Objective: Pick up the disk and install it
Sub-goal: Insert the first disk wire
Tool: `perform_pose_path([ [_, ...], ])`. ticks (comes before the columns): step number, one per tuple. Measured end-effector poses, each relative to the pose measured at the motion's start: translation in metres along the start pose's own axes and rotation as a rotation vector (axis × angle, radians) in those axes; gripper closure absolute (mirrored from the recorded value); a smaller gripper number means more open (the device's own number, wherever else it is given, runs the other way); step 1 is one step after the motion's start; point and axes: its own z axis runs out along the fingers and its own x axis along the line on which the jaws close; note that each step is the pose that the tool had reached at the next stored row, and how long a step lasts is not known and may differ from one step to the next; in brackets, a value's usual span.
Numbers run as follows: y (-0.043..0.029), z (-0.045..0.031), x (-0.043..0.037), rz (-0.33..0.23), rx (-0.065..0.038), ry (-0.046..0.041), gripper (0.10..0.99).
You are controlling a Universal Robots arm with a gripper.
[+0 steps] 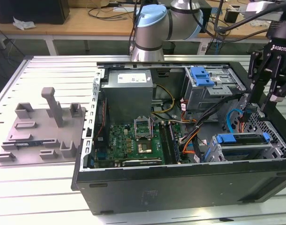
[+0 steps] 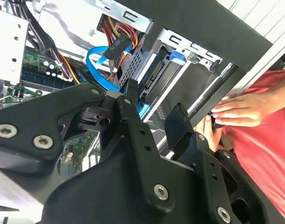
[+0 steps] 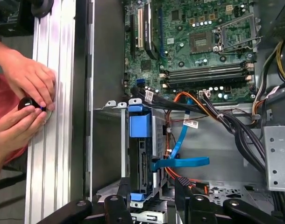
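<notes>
— Where's your blue-framed silver-grey hard disk [image 3: 140, 125]?
— Slotted edge-on inside the open black computer case [image 1: 180, 187]. Your black end effector [image 3: 152, 183] hovers over that same corner of the case, released, gripping nothing.
</notes>
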Motion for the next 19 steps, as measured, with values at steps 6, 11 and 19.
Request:
perform_pose_path([
  [6,-0.0024,0.0005,-0.0007,0.04,-0.013,-0.0051,0.58],
  [11,-0.0049,0.0003,-0.0022,0.064,-0.017,-0.008,0.58],
  [19,-0.0081,-0.0029,-0.0174,0.078,-0.011,0.0028,0.58],
])
